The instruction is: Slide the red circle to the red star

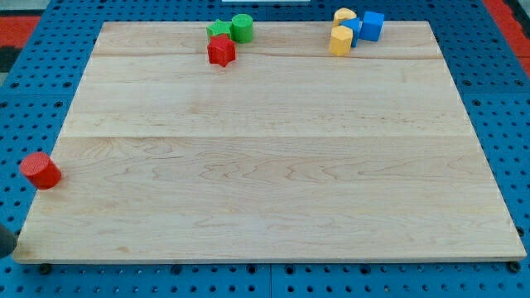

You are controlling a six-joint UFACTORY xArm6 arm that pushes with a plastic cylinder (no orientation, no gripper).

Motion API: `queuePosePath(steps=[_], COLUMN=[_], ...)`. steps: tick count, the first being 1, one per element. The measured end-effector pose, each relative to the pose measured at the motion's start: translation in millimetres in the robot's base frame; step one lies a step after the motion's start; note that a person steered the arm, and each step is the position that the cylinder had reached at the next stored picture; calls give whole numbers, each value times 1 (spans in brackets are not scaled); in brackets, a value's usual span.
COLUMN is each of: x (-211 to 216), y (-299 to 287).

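Observation:
The red circle, a short red cylinder, sits at the view's far left, at the left edge of the wooden board. The red star lies near the view's top, left of centre, on the board. It touches a green star-like block above it, with a green cylinder to the right of that. My tip just shows at the view's bottom left corner, below and left of the red circle.
A cluster at the view's top right holds a yellow block, a second yellow block, a blue cube and a blue piece between them. Blue perforated pegboard surrounds the board. My dark tip sits at the bottom left corner.

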State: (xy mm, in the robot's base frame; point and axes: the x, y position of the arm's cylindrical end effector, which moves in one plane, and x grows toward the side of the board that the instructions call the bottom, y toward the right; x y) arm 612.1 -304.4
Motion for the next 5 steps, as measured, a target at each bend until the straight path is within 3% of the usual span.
queuePosePath(steps=[5], x=[-33], y=[10])
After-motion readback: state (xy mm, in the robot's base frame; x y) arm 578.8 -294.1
